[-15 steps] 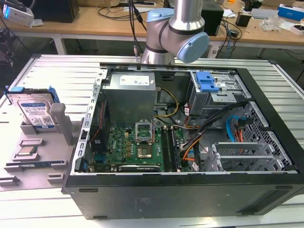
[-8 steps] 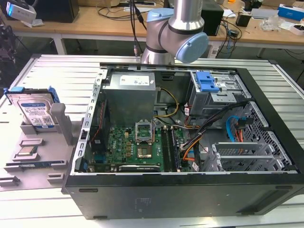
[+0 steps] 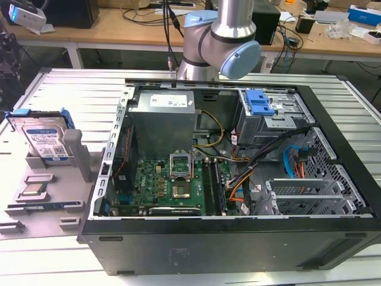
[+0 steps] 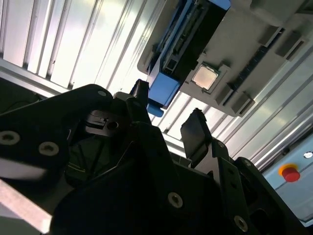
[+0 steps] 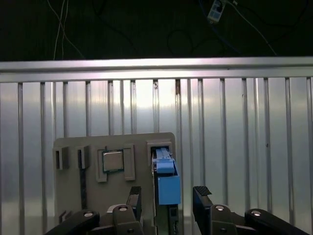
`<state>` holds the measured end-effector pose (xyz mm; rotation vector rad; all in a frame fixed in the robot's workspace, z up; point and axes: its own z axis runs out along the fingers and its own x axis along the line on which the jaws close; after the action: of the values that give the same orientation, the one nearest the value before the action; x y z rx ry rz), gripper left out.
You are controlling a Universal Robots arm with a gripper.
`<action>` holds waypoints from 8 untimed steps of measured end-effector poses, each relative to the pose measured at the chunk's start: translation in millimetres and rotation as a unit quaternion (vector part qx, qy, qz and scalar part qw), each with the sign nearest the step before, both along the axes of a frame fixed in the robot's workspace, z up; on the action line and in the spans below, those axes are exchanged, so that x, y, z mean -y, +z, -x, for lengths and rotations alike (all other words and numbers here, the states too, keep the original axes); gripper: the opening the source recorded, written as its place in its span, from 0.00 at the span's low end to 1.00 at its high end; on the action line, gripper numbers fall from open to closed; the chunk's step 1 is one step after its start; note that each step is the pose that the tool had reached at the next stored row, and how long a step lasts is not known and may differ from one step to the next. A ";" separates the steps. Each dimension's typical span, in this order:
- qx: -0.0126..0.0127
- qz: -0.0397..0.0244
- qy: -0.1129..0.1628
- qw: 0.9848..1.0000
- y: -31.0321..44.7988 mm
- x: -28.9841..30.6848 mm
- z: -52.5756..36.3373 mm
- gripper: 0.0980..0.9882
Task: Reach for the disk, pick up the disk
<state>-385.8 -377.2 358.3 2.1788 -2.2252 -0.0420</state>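
Your black gripper (image 5: 167, 193) hangs empty, jaws apart, lined up on the silver, blue-bracketed hard disk (image 3: 43, 140) standing edgewise in the grey slotted holder (image 5: 112, 142); skew it and a finger likely strikes the bracket.

My arm (image 3: 229, 12) stands upright at the top of the exterior view, a silver tube above a grey joint (image 3: 202, 46) with pale blue caps. In both wrist views my gripper (image 5: 167, 193) has its two black fingers (image 5: 201, 195) spread apart, jaws open, a clear gap between the tips.
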 end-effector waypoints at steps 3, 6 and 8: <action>0.000 0.000 0.000 1.000 -3.0 0.0 0.0 0.50; 0.000 0.000 0.000 1.000 -5.1 0.0 0.0 0.50; 0.000 0.000 0.000 1.000 -9.2 0.0 0.0 0.50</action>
<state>-385.8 -377.2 349.2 2.1788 -2.2252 -0.0420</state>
